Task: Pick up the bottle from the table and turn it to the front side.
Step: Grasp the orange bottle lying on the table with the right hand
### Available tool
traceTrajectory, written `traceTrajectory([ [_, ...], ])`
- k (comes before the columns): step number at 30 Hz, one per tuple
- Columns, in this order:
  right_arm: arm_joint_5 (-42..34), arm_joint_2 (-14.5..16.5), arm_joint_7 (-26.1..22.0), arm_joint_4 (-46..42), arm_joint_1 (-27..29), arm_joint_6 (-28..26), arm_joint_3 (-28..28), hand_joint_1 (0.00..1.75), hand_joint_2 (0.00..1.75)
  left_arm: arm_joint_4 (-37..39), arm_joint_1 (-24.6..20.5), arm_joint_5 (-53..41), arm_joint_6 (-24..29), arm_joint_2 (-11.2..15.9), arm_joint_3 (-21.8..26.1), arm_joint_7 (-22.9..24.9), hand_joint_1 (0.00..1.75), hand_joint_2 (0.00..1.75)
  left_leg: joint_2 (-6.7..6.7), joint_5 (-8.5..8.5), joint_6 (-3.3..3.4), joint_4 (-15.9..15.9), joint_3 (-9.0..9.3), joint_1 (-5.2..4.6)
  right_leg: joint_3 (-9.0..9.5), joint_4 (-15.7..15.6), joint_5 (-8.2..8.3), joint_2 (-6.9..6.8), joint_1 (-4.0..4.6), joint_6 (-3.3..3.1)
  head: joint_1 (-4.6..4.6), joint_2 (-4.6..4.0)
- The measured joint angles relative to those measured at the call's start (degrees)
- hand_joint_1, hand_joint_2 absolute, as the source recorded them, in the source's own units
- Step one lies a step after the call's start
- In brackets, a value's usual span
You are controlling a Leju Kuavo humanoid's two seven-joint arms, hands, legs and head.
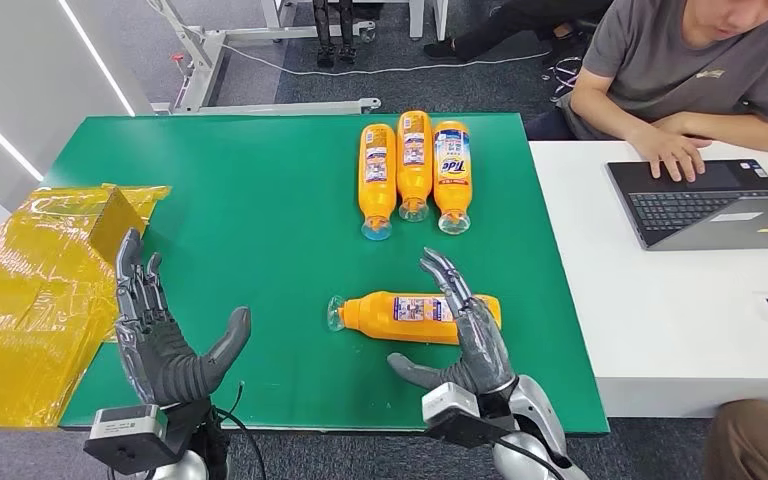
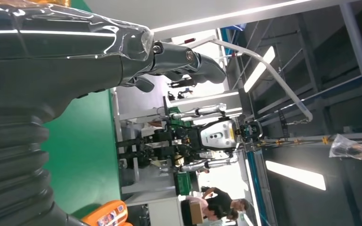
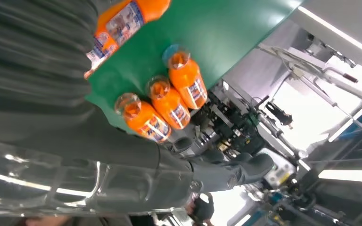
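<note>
Flat green surface (image 1: 260,250) abuts a white desk (image 1: 650,320) carrying an open grey laptop (image 1: 700,200). Grey floor (image 1: 250,70) beyond; white metal frame (image 1: 260,60) stands there.

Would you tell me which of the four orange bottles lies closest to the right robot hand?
The lone bottle lying crosswise, apart from the far row of three.

The head view looks forward and down from high on the robot over the green-topped table (image 1: 260,200). Each wrist view sits close behind its own hand, turned sideways, facing outward across the room. The right wrist and head views share the three orange plastic bottles lying side by side (image 3: 162,101) (image 1: 413,165).
</note>
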Motion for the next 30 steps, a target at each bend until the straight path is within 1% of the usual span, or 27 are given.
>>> traceTrajectory([
  [4,6.18,-1.45,3.2,2.64,-5.04,7.71,1.38,0.0,1.75,0.45,-0.75,0.25,0.0,0.15,-0.32,0.0,0.0,1.75,0.03,0.02,-0.02,0.0,0.01,0.0,-0.01,0.01,0.02,0.03,0.0,-0.01,0.01,0.0],
  [7,9.56,-1.89,4.58,6.86,-11.17,15.23,2.69,0.0,1.75,0.59,-1.02,0.61,-0.01,0.38,-0.73,0.0,0.0,1.75,0.09,0.05,-0.05,0.0,0.02,0.01,-0.01,0.02,0.04,0.09,0.0,-0.03,0.0,0.0],
  [10,10.42,-1.95,4.29,13.56,-18.7,21.12,4.33,0.0,1.75,0.84,-1.57,1.35,-0.13,0.72,-1.12,0.0,0.0,1.75,0.08,0.13,-0.08,0.0,0.02,0.01,-0.01,0.04,0.05,0.07,0.0,-0.04,0.01,0.0],
  [14,10.9,-1.91,2.31,24.05,-28.97,28.77,8.22,0.0,1.75,1.33,-2.73,3.06,-0.38,1.32,-1.27,0.0,0.0,1.75,0.03,0.19,-0.1,0.01,0.02,0.01,-0.01,0.07,0.09,0.03,0.0,-0.05,0.0,0.0],
  [17,10.79,-1.69,1.36,30.7,-35.1,32.88,11.6,0.0,1.75,1.69,-3.56,3.87,-0.71,1.61,-1.45,0.0,0.0,1.75,-0.02,0.19,-0.1,0.02,0.01,0.01,-0.01,0.08,0.09,-0.01,0.0,-0.05,0.01,0.0],
  [20,10.23,-1.49,1.32,35.42,-39.16,35.83,14.69,0.0,1.75,2.1,-4.24,4.44,-1.22,1.85,-1.88,0.0,0.0,1.75,-0.04,0.19,-0.1,0.02,0.01,0.01,-0.01,0.07,0.08,-0.03,0.0,-0.05,0.01,0.0],
  [22,9.74,-1.44,1.39,37.74,-40.85,36.48,16.32,0.0,1.75,2.39,-4.57,4.61,-1.4,1.97,-2.2,0.0,0.0,1.75,-0.05,0.19,-0.1,0.02,0.0,0.01,-0.02,0.07,0.08,-0.03,0.0,-0.04,0.01,0.0],
  [26,8.11,-1.36,1.85,41.0,-42.77,36.79,18.84,0.0,1.75,2.74,-4.88,5.08,-1.2,2.13,-2.66,0.0,0.0,1.75,-0.05,0.17,-0.11,0.02,-0.01,0.01,-0.02,0.06,0.07,-0.02,0.0,-0.04,0.01,0.0],
  [30,6.24,-1.06,2.43,43.81,-43.48,37.91,21.51,0.0,1.75,2.78,-4.94,6.47,-0.66,2.31,-2.72,0.0,0.0,1.75,-0.04,0.17,-0.11,0.01,0.0,0.01,-0.02,0.06,0.07,-0.02,0.0,-0.04,0.01,0.0],
])
